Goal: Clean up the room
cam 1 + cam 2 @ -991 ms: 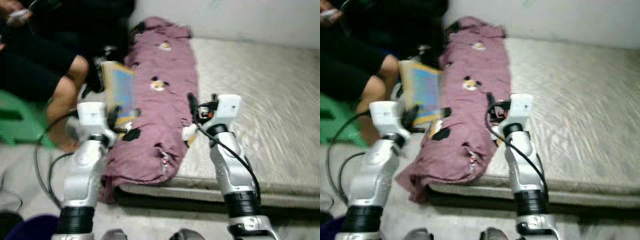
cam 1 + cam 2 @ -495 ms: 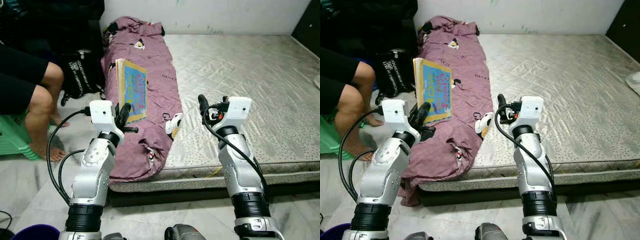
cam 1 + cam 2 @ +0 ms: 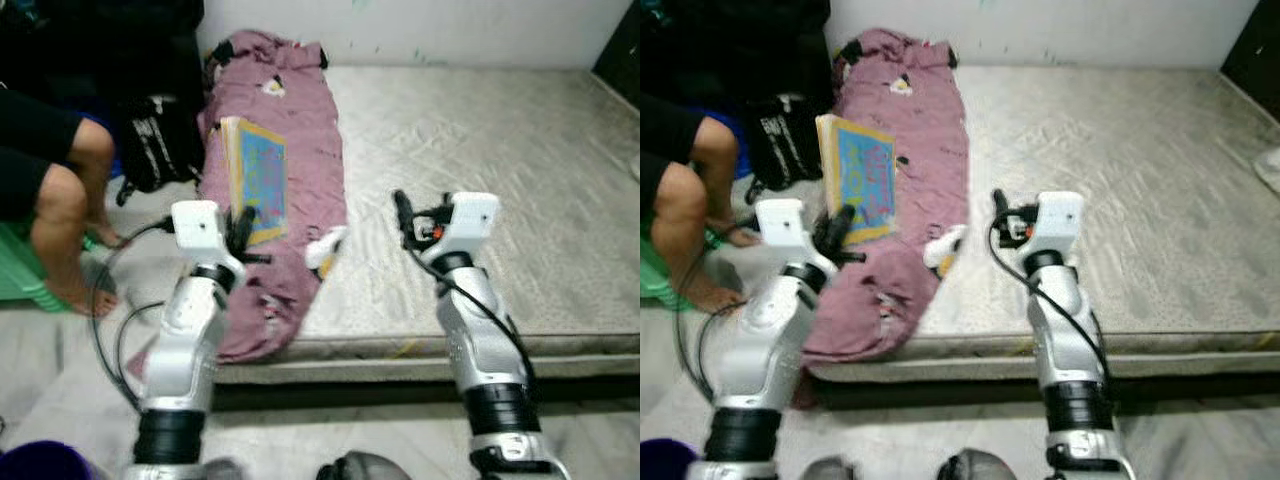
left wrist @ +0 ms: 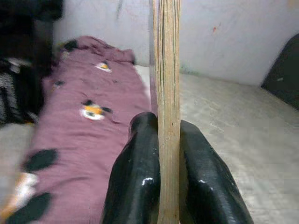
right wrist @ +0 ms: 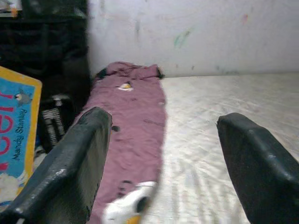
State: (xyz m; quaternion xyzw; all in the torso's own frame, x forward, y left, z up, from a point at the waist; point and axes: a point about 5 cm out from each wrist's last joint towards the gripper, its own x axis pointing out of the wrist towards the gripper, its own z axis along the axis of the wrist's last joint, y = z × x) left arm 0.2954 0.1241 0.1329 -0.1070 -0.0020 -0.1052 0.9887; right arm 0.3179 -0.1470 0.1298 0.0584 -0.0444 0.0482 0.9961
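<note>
Left gripper fingers clamp the book edge-on above the blanket. Right gripper fingers spread, empty. Keep book upright; carry clear of person's leg.

Mattress surface ahead and to the right lies open. Purple blanket covers its left edge; a seated person's leg and black bag crowd the left floor

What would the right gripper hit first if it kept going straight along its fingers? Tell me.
Probably nothing close: the open right gripper points along the bare mattress toward the far wall, with the purple blanket off to its side. Depth is hard to judge.
</note>
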